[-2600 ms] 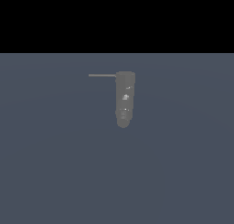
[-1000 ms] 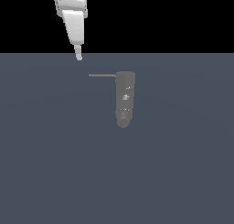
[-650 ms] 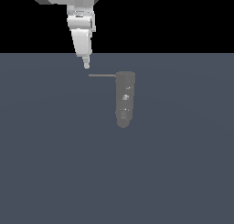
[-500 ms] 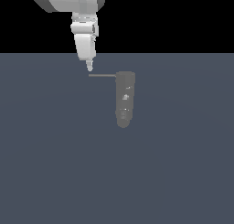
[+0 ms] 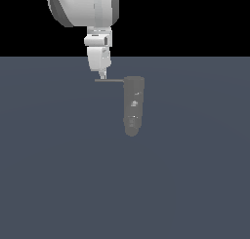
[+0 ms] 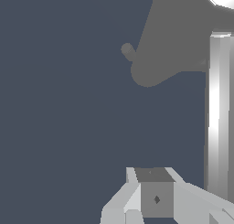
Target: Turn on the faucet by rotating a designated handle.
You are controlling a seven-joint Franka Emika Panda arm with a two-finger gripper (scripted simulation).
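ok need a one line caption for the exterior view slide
Panda arm's gripper tip meets the free end of the thin handle projecting from the grey faucet.

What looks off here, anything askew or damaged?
Nothing stands out. The faucet looks intact on the floor, its handle sticking straight out to the exterior view's left. The gripper sits at the handle's free end; contact unclear.

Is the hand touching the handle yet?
Cannot tell. In the exterior view the hand tip meets the outer end of the handle, but depth is unclear; the wrist view shows no contact plainly.
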